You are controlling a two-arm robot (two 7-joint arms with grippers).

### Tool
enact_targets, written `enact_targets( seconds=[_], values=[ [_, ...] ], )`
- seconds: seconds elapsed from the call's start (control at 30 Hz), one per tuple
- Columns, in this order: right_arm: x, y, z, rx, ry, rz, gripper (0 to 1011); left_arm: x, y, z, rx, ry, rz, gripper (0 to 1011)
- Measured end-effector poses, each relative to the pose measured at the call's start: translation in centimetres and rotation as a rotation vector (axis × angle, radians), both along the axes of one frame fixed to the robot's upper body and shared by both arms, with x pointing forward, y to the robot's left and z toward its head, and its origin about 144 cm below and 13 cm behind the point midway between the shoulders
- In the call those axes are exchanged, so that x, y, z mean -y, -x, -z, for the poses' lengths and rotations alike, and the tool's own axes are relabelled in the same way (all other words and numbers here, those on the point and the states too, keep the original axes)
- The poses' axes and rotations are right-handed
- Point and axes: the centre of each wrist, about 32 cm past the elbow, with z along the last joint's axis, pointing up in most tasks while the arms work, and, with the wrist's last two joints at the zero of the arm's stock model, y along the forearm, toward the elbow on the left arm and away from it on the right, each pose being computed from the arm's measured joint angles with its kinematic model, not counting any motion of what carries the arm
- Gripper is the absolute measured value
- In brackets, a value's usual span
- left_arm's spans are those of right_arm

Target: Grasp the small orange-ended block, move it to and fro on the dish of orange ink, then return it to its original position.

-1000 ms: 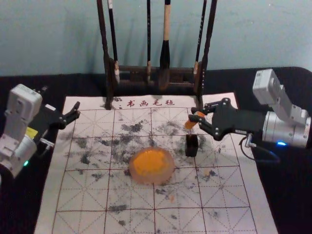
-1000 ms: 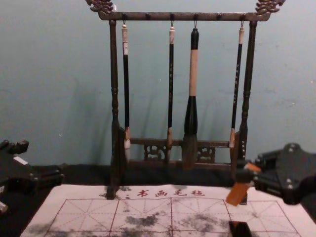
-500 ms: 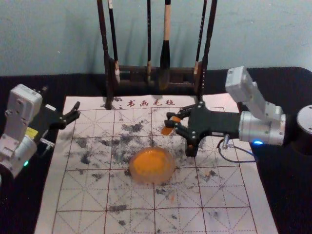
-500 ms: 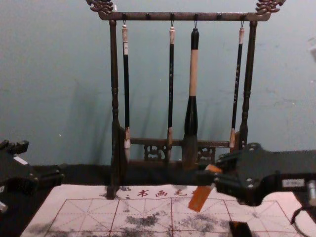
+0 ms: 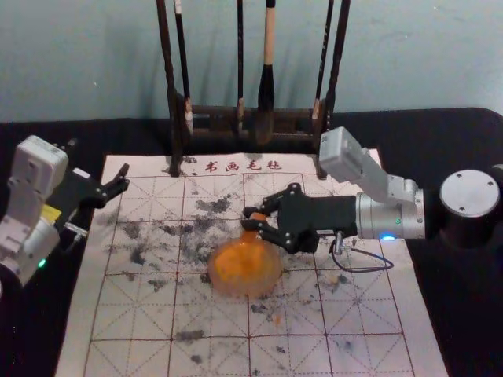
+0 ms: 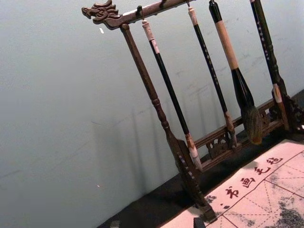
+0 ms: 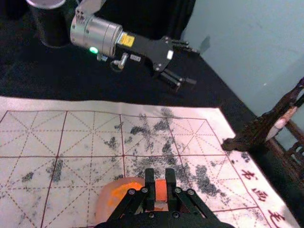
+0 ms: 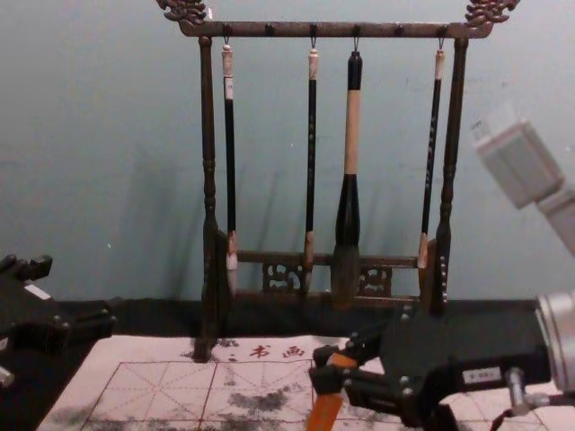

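The dark worktop (image 5: 464, 314) carries a gridded mat (image 5: 134, 314), with a brush rack (image 8: 287, 30) standing at its far edge. The left end effector (image 5: 123, 176) hangs open near the mat's far left corner. The right end effector (image 5: 250, 218) reaches to the far rim of the ink dish (image 5: 273, 284), gripping the tilted orange block (image 8: 325, 413); whether block and dish touch, I cannot tell.
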Motion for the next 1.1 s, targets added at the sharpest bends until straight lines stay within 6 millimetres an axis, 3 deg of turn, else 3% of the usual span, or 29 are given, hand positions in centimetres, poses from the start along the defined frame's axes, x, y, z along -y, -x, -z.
enact_targets(
  seconds=[1.1],
  values=[
    [-1.0, -0.9, 0.7, 0.008, 0.077, -0.019, 133, 0.0, 0.0, 0.0, 0.000, 0.000, 0.000, 1001]
  ],
)
